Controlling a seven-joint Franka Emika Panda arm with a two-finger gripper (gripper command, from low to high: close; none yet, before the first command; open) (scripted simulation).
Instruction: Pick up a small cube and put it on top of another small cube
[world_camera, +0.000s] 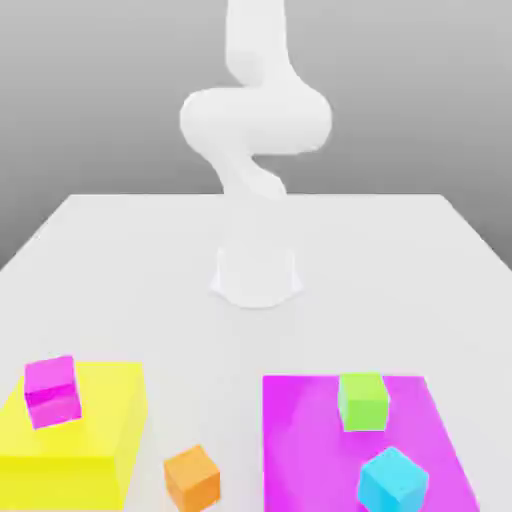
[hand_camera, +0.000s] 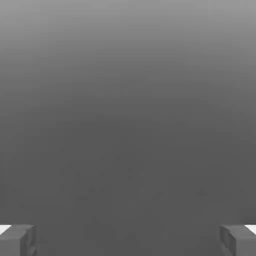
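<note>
Evidently spread at the fingers of the gripper, empty, likely to admit the small plain orange cube, resting on the smooth white tabletop beside the yellow rectangular block; probably bound for the small magenta-pink cube atop that block.

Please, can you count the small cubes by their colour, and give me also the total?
Orange cube: 1
Magenta cube: 1
Green cube: 1
Cyan cube: 1
Total small cubes: 4
</note>
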